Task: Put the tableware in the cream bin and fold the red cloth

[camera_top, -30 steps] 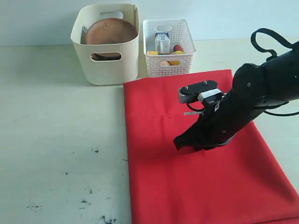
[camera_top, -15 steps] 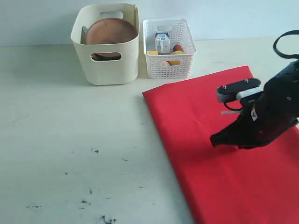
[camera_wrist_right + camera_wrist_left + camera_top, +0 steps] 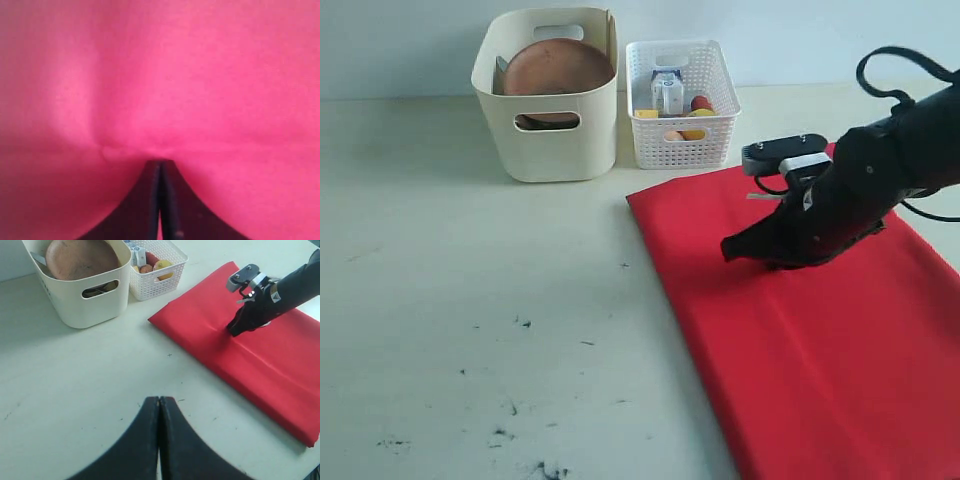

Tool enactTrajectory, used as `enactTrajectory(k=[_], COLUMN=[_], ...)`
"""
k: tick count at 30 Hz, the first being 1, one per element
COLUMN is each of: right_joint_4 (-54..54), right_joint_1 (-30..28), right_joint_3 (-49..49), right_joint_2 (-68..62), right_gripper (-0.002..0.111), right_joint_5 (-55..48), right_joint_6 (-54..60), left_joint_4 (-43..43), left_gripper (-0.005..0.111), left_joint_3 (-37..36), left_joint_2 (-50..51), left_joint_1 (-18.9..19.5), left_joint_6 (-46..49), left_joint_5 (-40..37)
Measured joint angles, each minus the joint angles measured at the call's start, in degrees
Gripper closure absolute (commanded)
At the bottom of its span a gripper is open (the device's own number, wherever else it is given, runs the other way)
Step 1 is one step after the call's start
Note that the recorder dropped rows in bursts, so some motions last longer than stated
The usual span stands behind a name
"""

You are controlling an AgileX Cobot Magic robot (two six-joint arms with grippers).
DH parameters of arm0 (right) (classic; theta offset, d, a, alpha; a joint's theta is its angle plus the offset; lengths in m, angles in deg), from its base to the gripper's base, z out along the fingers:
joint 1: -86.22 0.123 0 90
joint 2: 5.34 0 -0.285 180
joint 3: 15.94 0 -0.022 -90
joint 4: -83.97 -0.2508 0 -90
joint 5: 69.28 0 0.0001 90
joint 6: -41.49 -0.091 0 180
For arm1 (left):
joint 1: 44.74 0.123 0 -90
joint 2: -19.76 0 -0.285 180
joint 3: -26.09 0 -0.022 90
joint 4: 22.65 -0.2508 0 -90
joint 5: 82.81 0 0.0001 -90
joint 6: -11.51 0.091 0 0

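The red cloth lies flat and folded on the right of the table, turned at a slant. My right gripper is shut, its tips pressed down on the cloth's far part, where a small pucker shows at the tips. The cream bin stands at the back left with a round brown plate leaning inside it; other tableware is hidden. My left gripper is shut and empty, hovering above bare table, out of the exterior view. The left wrist view shows the bin and the cloth too.
A white lattice basket holding a small milk carton and food pieces stands right of the cream bin, just beyond the cloth's far corner. Dark specks mark the pale table at the front left.
The cloth was dragged right and turned, so its left edge now slants. My right gripper swung right, then came back left and farther away across the cloth, still shut.
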Motion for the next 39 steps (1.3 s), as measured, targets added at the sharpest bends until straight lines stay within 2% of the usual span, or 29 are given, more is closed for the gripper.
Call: enactTrajectory(k=[9,12,20,25,29,33,39], right_joint_4=[5.02,6.03,6.14,5.61,5.61,5.5,7.64], right_joint_1=[-15.66,-17.75,-17.78,-17.78,-17.78,-17.78,-17.78], right_joint_3=[0.0,-0.15,-2.57,-0.2,6.74,11.46,7.84], right_joint_2=[-0.12,-0.33,-0.37,5.89,10.08,8.87,3.48], right_gripper=[0.108,0.108,0.108,0.108,0.108,0.108,0.108], right_joint_5=[0.54,1.33,-2.46,-5.0,-1.18,2.7,6.73], right_joint_6=[-0.2,1.27,5.55,0.49,-3.9,-4.78,-4.78], left_joint_4=[0.0,0.0,0.0,0.0,0.0,0.0,0.0], left_gripper=[0.107,0.107,0.107,0.107,0.107,0.107,0.107], left_joint_3=[0.0,0.0,0.0,0.0,0.0,0.0,0.0], left_joint_2=[0.0,0.0,0.0,0.0,0.0,0.0,0.0], left_joint_1=[0.0,0.0,0.0,0.0,0.0,0.0,0.0], left_joint_6=[0.0,0.0,0.0,0.0,0.0,0.0,0.0], left_joint_5=[0.0,0.0,-0.04,-0.04,-0.04,-0.04,-0.14])
